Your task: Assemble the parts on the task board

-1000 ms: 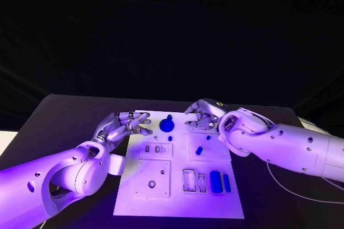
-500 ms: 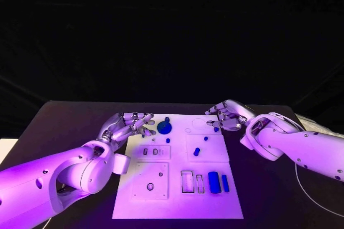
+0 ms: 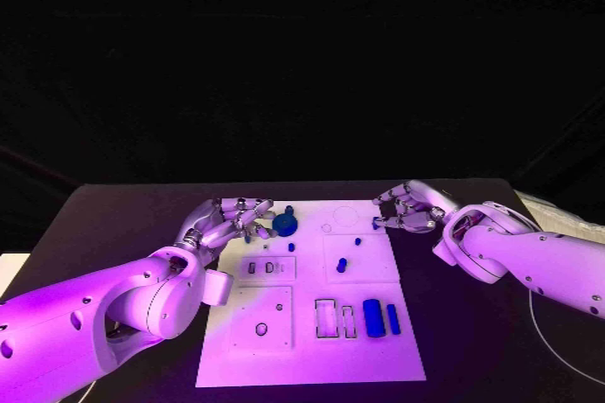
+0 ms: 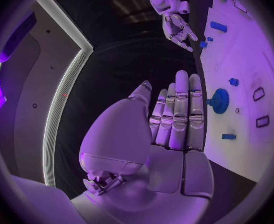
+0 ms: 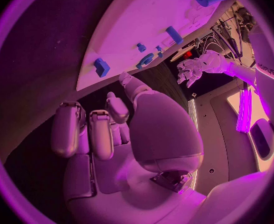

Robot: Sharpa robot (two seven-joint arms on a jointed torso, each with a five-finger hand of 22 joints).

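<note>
Both hands sit at the far end of the task board [image 3: 309,350], a flat white plate with shallow rectangular recesses. Over the last second the right hand [image 3: 410,208] has drawn back from above the board's far middle to just off its far right corner, fingers curled in on nothing, so whatever it was tending looks released. The left hand [image 3: 228,221] stays at the far left edge, fingers spread, empty. Beside it lies the round toothed blue gear [image 3: 286,223]; smooth blue bars [image 3: 373,317] rest at the near right.
</note>
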